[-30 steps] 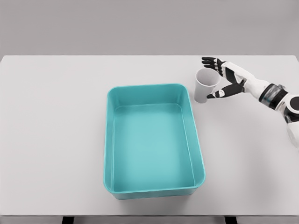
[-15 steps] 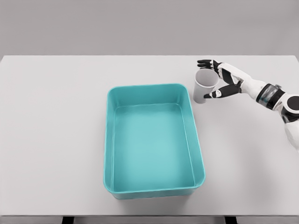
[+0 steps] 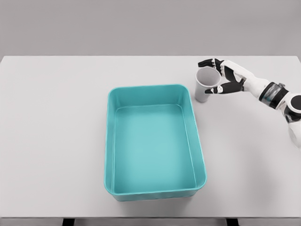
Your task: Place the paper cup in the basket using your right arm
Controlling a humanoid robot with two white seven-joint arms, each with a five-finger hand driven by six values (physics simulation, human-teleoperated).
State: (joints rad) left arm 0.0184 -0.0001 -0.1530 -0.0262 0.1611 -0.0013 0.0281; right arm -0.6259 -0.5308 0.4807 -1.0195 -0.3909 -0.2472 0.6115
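Observation:
The white paper cup (image 3: 203, 92) stands upright on the table just beyond the basket's far right corner. My right hand (image 3: 207, 76) reaches in from the right and wraps it: the thumb (image 3: 212, 89) presses on the near side and the fingers (image 3: 205, 62) curl round the far rim. The teal basket (image 3: 109, 141) is a rectangular tub in the middle of the table with nothing inside. My left arm does not show.
The white table (image 3: 51, 117) runs across the whole view, its front edge along the bottom. My right forearm (image 3: 275, 96) lies over the table's far right part.
My right hand has moved in from the right and closed around the cup, the thumb rising onto its side. The cup has hardly shifted.

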